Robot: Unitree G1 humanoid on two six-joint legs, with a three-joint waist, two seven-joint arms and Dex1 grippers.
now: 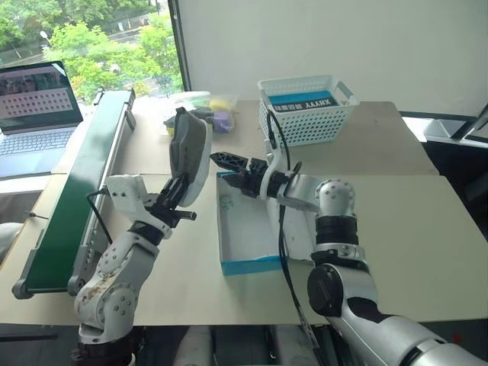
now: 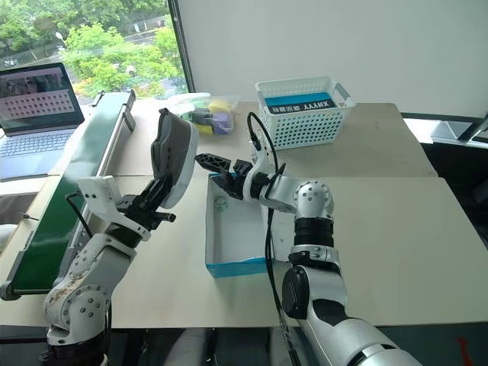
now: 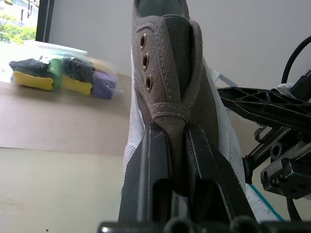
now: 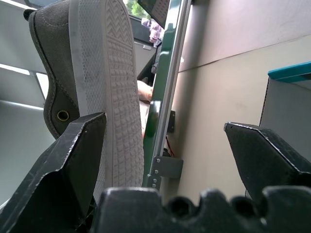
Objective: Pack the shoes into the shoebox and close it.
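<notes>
While one box (image 1: 252, 229) lies open, one sneaker (image 1: 189, 152) hangs.

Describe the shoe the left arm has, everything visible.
The shoe is a grey canvas-looking sneaker with a pale whitish, ribbed sole and metal eyelets along its opening. The left gripper is shut on the fabric at its lower end and holds it up on end in the air, off the table, sole turned toward the right arm. It hangs just to the left of the open shoebox. The right gripper, jaws open, points at its sole from close by; whether they touch cannot be told.
</notes>
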